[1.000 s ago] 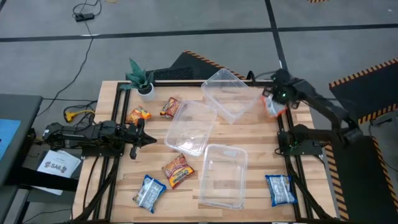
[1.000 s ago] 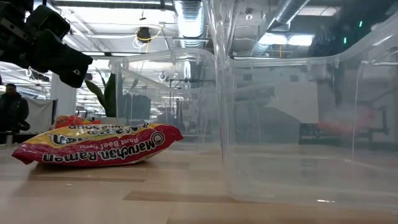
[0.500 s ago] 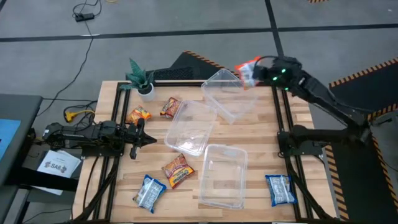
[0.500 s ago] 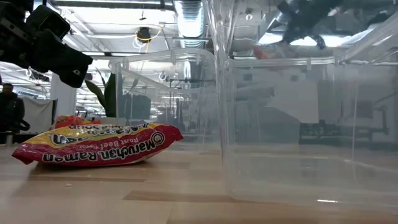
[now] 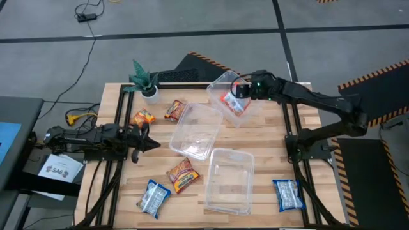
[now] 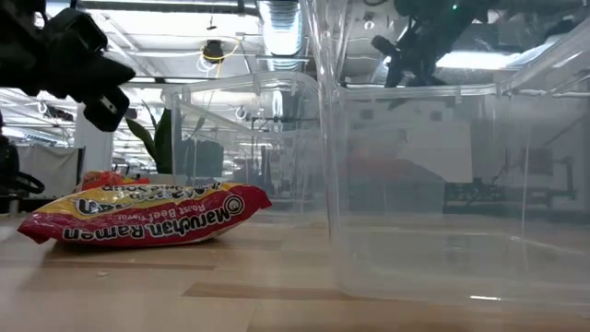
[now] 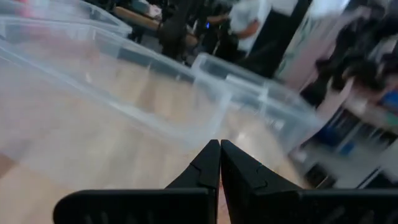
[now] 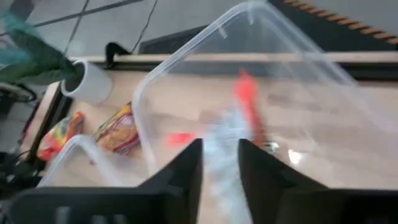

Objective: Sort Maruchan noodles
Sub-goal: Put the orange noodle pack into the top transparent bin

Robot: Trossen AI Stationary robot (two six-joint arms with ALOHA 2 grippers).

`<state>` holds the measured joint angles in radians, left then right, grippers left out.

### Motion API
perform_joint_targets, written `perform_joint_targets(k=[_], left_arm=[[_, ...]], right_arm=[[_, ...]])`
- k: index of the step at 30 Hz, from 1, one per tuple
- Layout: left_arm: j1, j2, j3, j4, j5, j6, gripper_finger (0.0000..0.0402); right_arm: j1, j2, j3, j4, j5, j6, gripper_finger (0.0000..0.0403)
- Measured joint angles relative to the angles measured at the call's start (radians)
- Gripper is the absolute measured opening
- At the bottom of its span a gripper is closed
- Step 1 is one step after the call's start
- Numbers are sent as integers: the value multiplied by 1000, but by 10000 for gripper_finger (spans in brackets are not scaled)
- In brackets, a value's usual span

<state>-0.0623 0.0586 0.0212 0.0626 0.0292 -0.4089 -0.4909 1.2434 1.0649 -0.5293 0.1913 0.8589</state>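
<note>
The orange-and-white packet (image 5: 231, 102) is dropping into the far clear tub (image 5: 238, 82) and shows blurred in the right wrist view (image 8: 239, 121). My right gripper (image 5: 245, 90) hovers open over that tub, just right of the packet, fingers apart (image 8: 219, 165). My left gripper (image 5: 146, 142) starts to move, shut, at the table's left side (image 7: 219, 155). On the wood rest another orange packet (image 5: 142, 117), two dark red-and-yellow packets (image 5: 175, 109) (image 5: 181, 174) and two blue-and-white ones (image 5: 153, 197) (image 5: 287, 194).
A middle clear tub (image 5: 196, 130) and a near clear tub (image 5: 227, 180) stand between the packets. A small potted plant (image 5: 146, 80) sits at the far left corner. In the low view a tub wall (image 6: 415, 184) fills the foreground beside a red-and-yellow packet (image 6: 143, 217).
My right gripper carried the orange-and-white packet from the table's right edge toward the far edge, then swung left over the far tub. The packet has left the fingers and now falls into that tub.
</note>
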Motion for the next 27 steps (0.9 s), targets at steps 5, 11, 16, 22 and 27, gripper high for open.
perform_joint_targets(k=[5,11,16,22,27], left_arm=[[0,0,0,109,-76,-140,0],[27,3,91,193,-300,-216,3],[126,124,374,-366,-370,-349,54],[291,420,606,-871,-376,-396,157],[433,664,631,-996,-231,-338,217]], right_arm=[[-17,-21,7,0,-63,8,229],[-20,-74,46,4,-64,7,294],[-21,-93,49,8,-63,7,301],[-20,-87,49,7,-63,5,301],[-13,-84,49,-3,-63,5,301]])
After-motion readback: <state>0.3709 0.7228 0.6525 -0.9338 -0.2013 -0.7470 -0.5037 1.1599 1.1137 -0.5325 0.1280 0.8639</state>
